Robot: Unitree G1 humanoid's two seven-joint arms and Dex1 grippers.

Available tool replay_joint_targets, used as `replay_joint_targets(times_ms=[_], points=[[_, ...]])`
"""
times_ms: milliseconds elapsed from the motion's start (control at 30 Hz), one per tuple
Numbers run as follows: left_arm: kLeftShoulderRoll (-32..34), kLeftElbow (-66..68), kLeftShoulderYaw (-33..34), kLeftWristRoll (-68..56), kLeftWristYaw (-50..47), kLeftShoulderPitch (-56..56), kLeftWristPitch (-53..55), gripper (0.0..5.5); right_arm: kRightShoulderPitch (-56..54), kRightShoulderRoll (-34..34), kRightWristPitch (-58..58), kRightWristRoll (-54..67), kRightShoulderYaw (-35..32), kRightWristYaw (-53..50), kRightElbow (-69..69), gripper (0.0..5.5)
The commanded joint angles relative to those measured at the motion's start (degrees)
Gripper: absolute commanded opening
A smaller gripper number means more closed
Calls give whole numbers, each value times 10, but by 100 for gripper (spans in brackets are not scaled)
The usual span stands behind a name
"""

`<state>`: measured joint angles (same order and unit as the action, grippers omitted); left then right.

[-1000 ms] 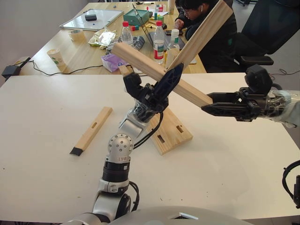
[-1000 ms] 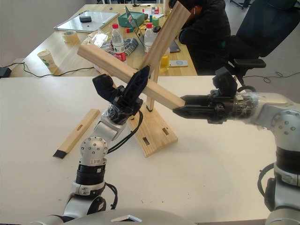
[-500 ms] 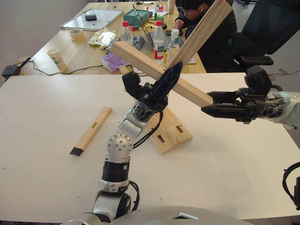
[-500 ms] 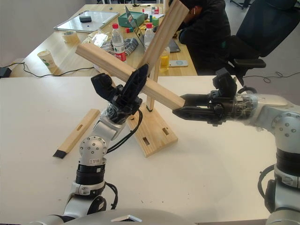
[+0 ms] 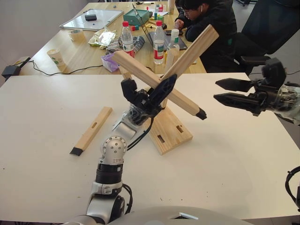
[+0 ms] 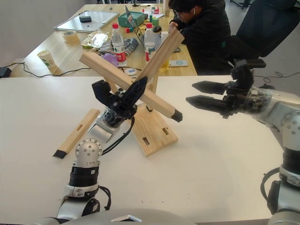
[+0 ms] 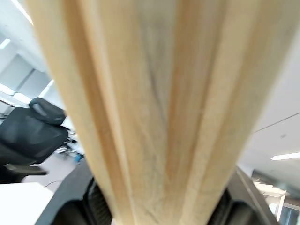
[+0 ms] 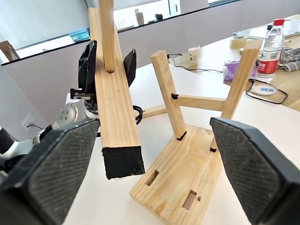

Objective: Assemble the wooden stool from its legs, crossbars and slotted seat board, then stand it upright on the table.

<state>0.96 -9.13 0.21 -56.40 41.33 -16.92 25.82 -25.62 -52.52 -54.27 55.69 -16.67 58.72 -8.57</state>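
White table spans the scene. Slotted seat board lies flat on it at the centre, angled, with open slots showing on its near part. Two legs are plugged upright into the board, one beside the other, with a crossbar joining them partway up.

Held leg is up in the air above the board. It slants from high on the far left down to the near right, and its black-capped end hangs over the board's right side, touching nothing. Left gripper is clamped on this leg about mid-length, one finger on each side of the wood; up close in the left wrist view the same leg runs between the fingers. A bar sits in that leg's slot and rises to the far right, so the two make an X.

Loose leg lies flat on the table left of the board, well apart from it, slot up, black cap at its near end.

Right gripper hangs in the air right of the X, clear of the capped end, fingers spread with nothing between them; its pads frame the board and the held leg in the right wrist view.

Far desk behind holds bottles.
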Motion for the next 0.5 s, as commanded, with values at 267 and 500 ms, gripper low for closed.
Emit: replay_joint_targets(times_ms=[267,500], points=[[122,-69,13,111,19,77,-17,209,34,5,30,-16,-53,-23,5,433],[144,-20,-34,223,64,124,-103,209,31,7,40,-23,-44,-22,8,433]])
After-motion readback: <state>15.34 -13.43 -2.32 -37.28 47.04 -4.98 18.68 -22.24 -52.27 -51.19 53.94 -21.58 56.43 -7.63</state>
